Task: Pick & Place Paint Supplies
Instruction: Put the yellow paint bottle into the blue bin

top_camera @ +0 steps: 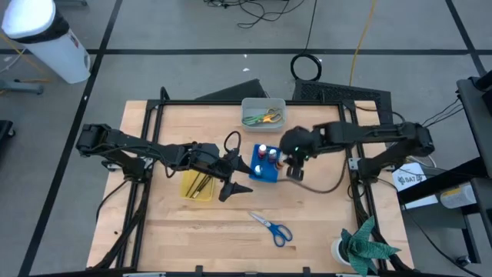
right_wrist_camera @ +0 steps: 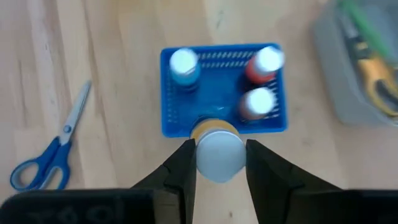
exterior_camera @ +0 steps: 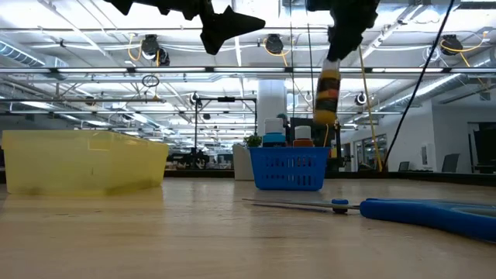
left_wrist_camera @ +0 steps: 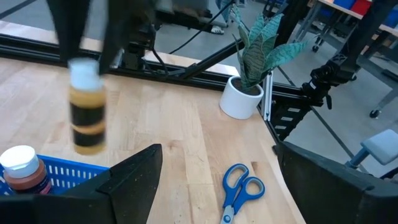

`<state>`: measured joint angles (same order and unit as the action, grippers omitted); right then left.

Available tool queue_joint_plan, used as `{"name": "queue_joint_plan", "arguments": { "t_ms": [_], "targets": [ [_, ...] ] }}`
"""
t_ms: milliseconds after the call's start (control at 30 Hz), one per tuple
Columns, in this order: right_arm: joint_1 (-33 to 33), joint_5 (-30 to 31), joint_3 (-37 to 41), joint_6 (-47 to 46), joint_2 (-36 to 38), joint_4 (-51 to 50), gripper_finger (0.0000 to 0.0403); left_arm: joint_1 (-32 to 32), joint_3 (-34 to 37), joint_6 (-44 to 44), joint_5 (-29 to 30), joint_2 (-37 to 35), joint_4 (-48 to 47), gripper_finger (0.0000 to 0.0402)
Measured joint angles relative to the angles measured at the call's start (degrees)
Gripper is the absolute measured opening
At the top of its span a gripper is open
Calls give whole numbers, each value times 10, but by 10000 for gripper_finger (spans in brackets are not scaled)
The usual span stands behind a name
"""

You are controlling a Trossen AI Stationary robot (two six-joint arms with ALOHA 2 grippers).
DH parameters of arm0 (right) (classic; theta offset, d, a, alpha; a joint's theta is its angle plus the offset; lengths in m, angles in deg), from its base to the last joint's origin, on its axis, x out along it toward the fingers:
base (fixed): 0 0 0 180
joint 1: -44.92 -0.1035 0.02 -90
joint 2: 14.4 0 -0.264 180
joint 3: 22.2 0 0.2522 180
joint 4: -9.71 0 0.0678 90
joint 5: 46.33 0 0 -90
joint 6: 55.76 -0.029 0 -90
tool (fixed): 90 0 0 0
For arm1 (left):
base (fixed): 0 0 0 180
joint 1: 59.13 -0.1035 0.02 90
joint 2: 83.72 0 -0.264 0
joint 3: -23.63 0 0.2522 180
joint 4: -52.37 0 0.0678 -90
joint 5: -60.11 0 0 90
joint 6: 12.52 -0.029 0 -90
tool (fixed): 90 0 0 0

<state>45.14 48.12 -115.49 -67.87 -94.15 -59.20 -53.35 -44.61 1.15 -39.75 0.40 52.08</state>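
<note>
Wooden table [top_camera: 192, 223] w/ blue basket [right_wrist_camera: 221, 118] mid: our right gripper [right_wrist_camera: 217, 163] clamps the white-capped bottle [right_wrist_camera: 216, 152] above its free corner. Left gripper [top_camera: 231, 177] hangs open nearby. We should lower straight, then release.

- You see the right gripper [exterior_camera: 335, 53] holding a paint bottle [exterior_camera: 327, 93] above the blue basket [exterior_camera: 288, 168].
- Yellow tray [exterior_camera: 84, 161] stands apart; blue scissors [exterior_camera: 418, 212] lie near you.

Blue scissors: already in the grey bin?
No. The blue scissors lie flat on the bare table near its front edge, far from the grey bin, which holds the green and yellow pairs.
</note>
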Motion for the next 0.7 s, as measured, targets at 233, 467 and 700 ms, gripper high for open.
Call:
{"name": "queue_joint_plan", "arguments": {
  "t_ms": [233,467,700],
  "targets": [
    [-27,-1,-8,15,-78,15,102,0,0,0,0,0,0,318],
    [-22,0,-9,38,-102,56,104,0,0,0,25,0,0,316],
    [-21,-1,-8,42,-102,69,101,0,0,2,28,0,-2,329]
  ]
}}
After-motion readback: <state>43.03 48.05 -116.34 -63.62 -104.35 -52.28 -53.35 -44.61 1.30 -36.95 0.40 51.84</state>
